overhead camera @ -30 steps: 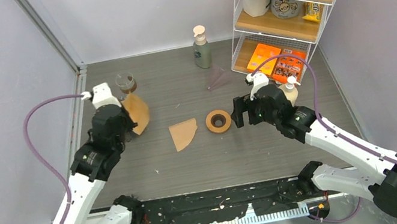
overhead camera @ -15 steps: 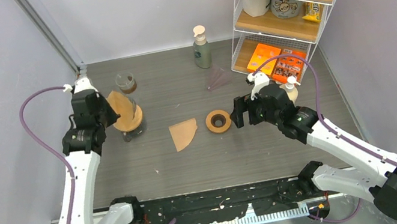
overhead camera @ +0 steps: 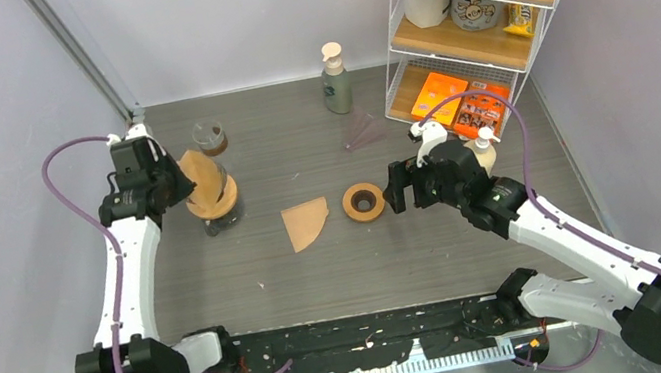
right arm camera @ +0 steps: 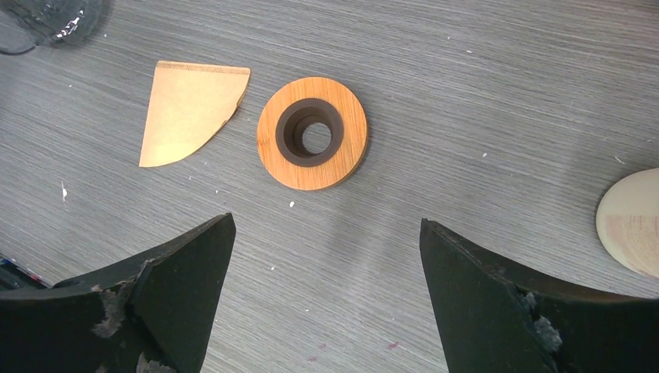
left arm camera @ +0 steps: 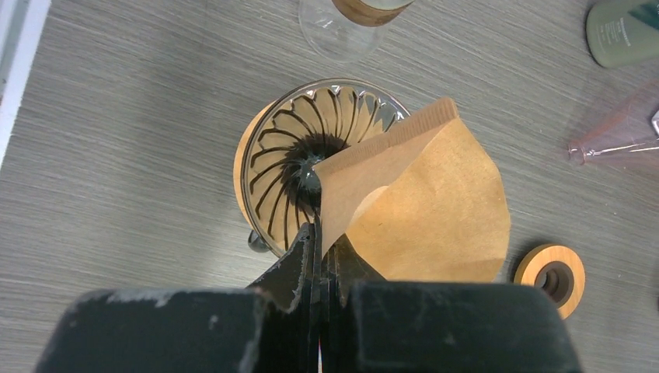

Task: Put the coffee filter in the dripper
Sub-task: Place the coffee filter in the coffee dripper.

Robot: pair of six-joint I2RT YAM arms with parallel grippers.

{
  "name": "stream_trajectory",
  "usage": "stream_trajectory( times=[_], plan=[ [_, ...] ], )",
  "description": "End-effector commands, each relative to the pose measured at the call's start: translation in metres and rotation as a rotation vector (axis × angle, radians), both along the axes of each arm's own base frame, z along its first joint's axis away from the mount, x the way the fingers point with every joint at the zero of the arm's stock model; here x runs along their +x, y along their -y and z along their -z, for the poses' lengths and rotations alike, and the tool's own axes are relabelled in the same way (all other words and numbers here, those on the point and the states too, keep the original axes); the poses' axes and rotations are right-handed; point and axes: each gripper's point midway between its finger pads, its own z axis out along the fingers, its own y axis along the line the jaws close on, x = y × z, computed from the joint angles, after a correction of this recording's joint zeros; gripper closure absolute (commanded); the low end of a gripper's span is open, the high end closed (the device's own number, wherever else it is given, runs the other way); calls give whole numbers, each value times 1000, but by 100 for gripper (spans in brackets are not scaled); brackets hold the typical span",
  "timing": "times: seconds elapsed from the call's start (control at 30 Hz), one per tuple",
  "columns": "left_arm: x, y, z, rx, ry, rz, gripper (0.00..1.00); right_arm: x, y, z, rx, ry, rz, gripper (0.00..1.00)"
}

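- Two coffee filters in all: the held coffee filter (left arm camera: 420,206) is pinched at its edge in the left claw (left arm camera: 317,237), partly across the mouth of the single glass dripper (left arm camera: 280,148).
- The spare coffee filter (right arm camera: 190,109) lies flat on the worktop (right arm camera: 482,70), with one wooden ring (right arm camera: 312,132) just beside it.
- The right claw (right arm camera: 326,225) gapes wide and empty above the ring.
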Motion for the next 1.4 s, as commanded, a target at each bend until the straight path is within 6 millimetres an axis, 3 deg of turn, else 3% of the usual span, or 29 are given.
stream_trajectory(
  times=[0.0, 0.43, 0.83, 1.1, 1.37],
  plan=[
    [13, 6, -7, -54, 25, 38, 100, 8, 1, -3, -1, 20, 19, 5],
    [23, -7, 15, -59, -67, 4, 98, 10, 4, 0, -23, 12, 41, 4],
    [17, -6, -1, -61, -28, -3, 61, 12, 6, 2, -33, 9, 51, 4],
    [2, -6, -34, -61, 70, -30, 39, 13, 7, 3, -40, 11, 58, 5],
    [-13, -6, -69, -82, 188, -84, 6, 13, 8, 2, -38, 15, 63, 5]
  ],
)
